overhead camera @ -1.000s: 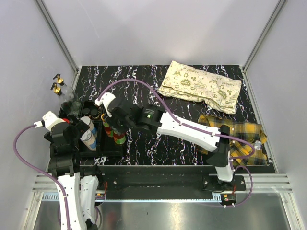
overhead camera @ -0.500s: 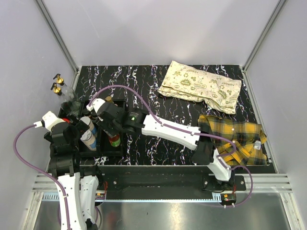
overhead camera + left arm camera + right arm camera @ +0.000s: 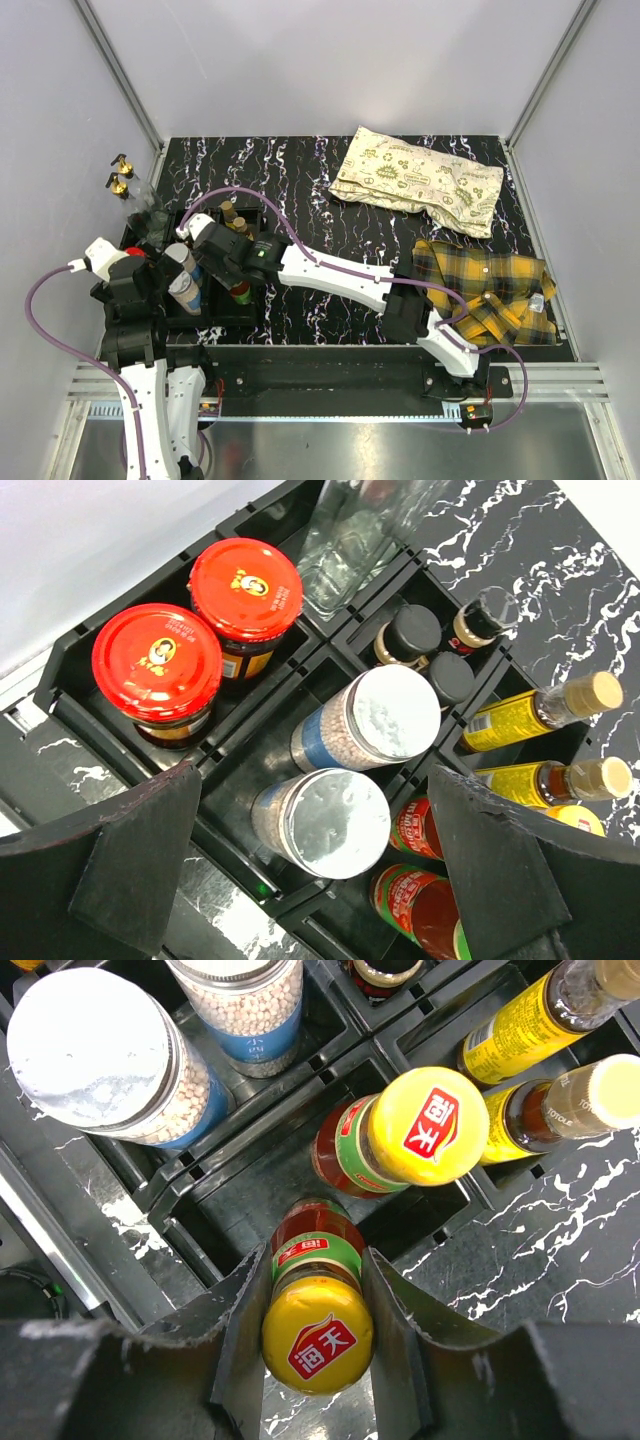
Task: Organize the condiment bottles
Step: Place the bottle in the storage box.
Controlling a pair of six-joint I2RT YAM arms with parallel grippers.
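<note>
The right claw (image 3: 316, 1282) pinches a yellow-capped sauce bottle (image 3: 317, 1335) at the near-right compartment of the tray (image 3: 190, 1215), beside a matching bottle (image 3: 420, 1125). The left claw (image 3: 320, 880) hangs spread above the shakers (image 3: 385, 715).

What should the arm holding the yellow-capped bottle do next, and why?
Probably ease it straight down, then let go. The right end effector is shut on the yellow-capped bottle, whose base sits over the open part of the black tray compartment beside a matching bottle. Whether it already touches the floor cannot be told.
</note>
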